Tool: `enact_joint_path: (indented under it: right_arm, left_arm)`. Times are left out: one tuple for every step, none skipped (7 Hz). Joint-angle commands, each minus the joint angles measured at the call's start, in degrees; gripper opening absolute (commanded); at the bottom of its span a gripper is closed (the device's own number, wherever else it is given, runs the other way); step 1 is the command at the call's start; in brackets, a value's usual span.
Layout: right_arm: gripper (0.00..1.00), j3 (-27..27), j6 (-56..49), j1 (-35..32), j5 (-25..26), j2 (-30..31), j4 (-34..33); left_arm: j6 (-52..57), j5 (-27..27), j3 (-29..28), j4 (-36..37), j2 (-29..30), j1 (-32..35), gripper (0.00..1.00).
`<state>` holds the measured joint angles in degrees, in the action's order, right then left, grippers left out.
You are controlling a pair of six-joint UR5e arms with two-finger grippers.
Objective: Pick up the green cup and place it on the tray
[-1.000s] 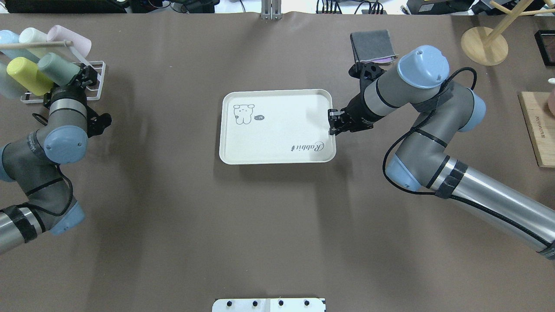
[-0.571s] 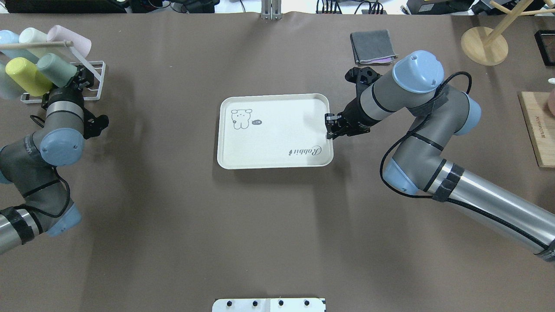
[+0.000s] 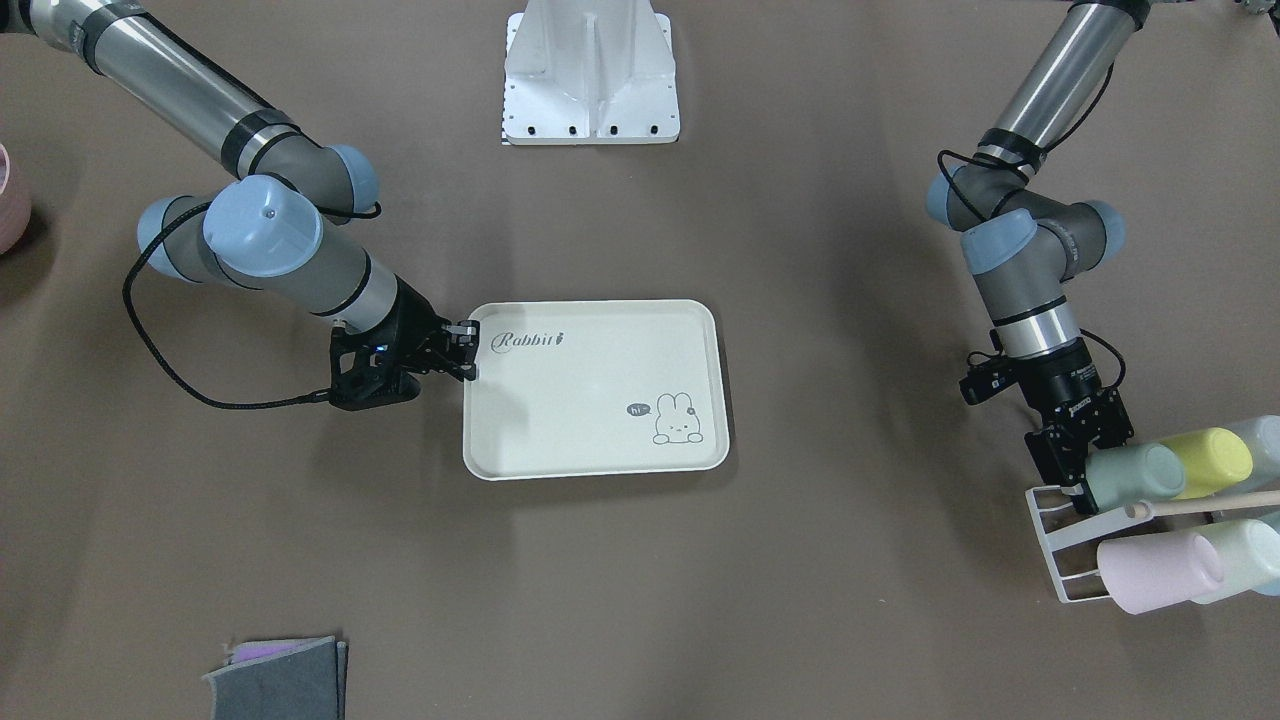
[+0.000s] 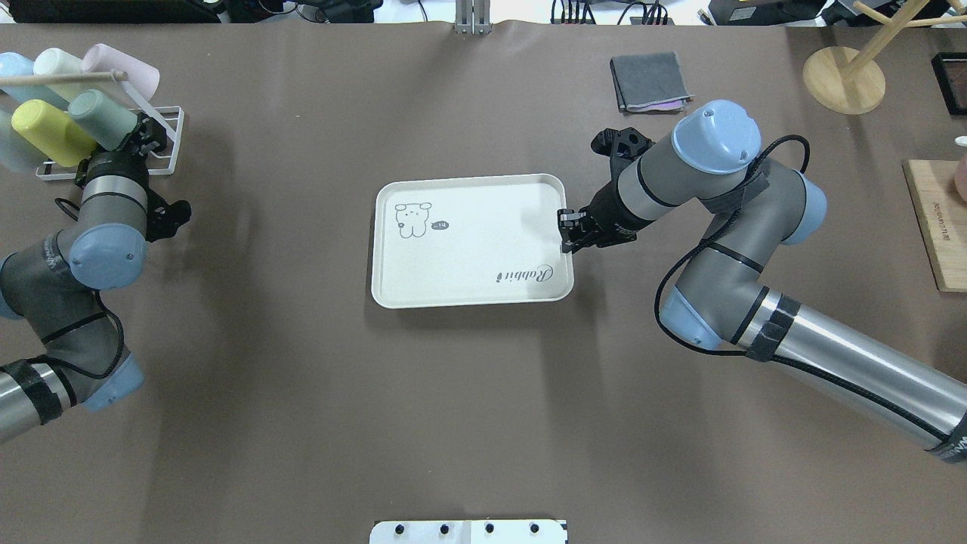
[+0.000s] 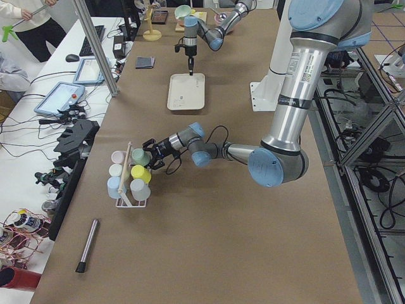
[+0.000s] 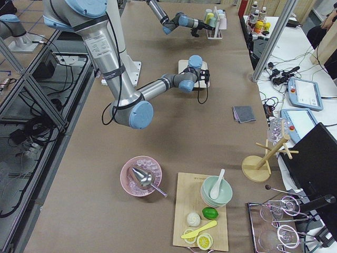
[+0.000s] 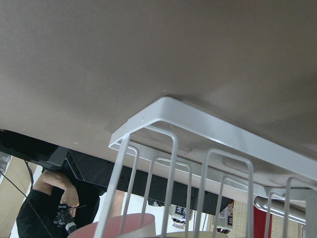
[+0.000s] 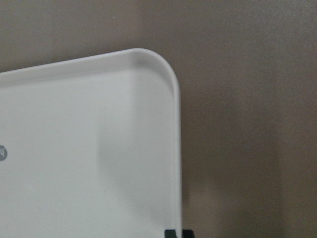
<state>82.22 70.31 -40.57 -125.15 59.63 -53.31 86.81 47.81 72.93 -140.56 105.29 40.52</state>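
Observation:
The green cup [image 4: 102, 119] lies on its side on the white wire rack [image 4: 168, 140] at the far left; it also shows in the front view [image 3: 1135, 475]. My left gripper [image 4: 140, 140] is at the cup's end with a finger on either side and looks shut on it [image 3: 1078, 465]. The left wrist view shows the rack's wires [image 7: 198, 124]. The cream tray [image 4: 468, 249] lies at the table's middle. My right gripper [image 4: 565, 230] is shut on the tray's right rim [image 3: 468, 350]. The tray's corner [image 8: 89, 148] fills the right wrist view.
A yellow cup [image 4: 45, 132], a pink cup [image 4: 121, 66] and pale cups lie on the rack under a wooden rod [image 4: 60, 77]. A grey cloth [image 4: 650, 81], a wooden stand [image 4: 844, 79] and a wooden board [image 4: 937, 234] are at the right.
My right gripper has dragged the tray to the left and toward the robot. My left gripper and the green cup have shifted only slightly at the rack.

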Motion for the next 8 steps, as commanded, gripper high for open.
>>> enact_joint_path:
  right_arm:
    - [0.00,-0.1,0.0,0.3,0.2,-0.5,0.0]
    - [0.00,-0.1,0.0,0.3,0.2,-0.5,0.0]
    - [0.00,-0.1,0.0,0.4,0.2,-0.5,0.0]
    - [0.81,-0.2,0.0,0.5,0.3,-0.5,-0.1]
    - [1.00,0.0,0.1,0.6,0.8,-0.2,0.0]
    - [1.00,0.7,0.1,0.4,0.7,0.1,0.0]
    - [1.00,1.1,0.2,-0.3,0.5,0.3,0.0]
    - [1.00,1.2,-0.7,-3.1,0.4,0.8,0.0]
  left_arm:
    - [2.2,0.0,1.0,-0.2,0.1,0.3,0.80]
    - [3.1,-0.1,2.0,-0.2,-0.3,0.4,0.80]
    - [3.8,-0.1,2.8,-0.2,-0.6,0.5,0.80]
    - [4.8,-0.1,3.4,-0.2,-0.7,0.6,0.80]
    - [4.9,-0.1,3.4,-0.3,-0.7,0.7,0.81]
    - [5.0,-0.1,4.2,-0.4,-1.6,0.9,0.81]
    - [6.0,-0.1,5.1,-0.4,-2.0,1.0,0.80]
    - [6.9,-0.2,6.0,-0.4,-2.2,1.0,0.81]
